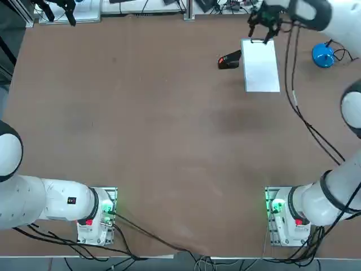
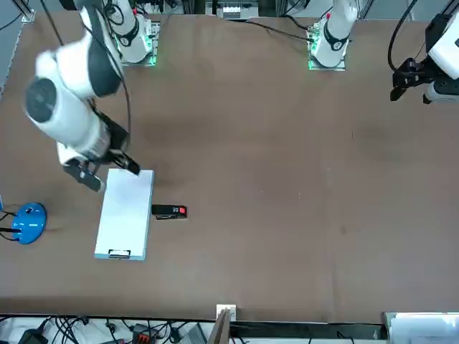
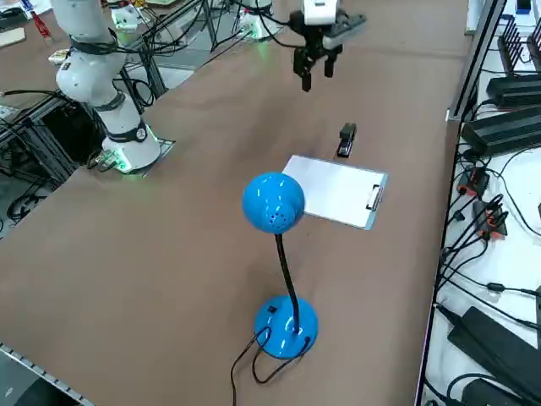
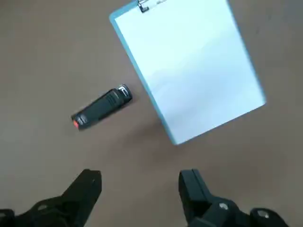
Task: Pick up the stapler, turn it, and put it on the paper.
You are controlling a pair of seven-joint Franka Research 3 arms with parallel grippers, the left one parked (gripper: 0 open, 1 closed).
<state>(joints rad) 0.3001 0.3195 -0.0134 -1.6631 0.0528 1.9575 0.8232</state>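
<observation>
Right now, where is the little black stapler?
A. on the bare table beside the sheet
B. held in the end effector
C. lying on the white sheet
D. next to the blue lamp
A: the stapler lies on the table beside the paper, while the right end effector hangs open above, holding nothing.

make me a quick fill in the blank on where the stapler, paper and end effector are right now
1. The stapler lies on the table, beside the paper but not ____ it.
2. The right end effector hangs in the air with its fingers ____.
3. The round lamp is coloured ____.
4. The stapler has a ____ patch at one end.

Missing words: touching; open; blue; red
</observation>
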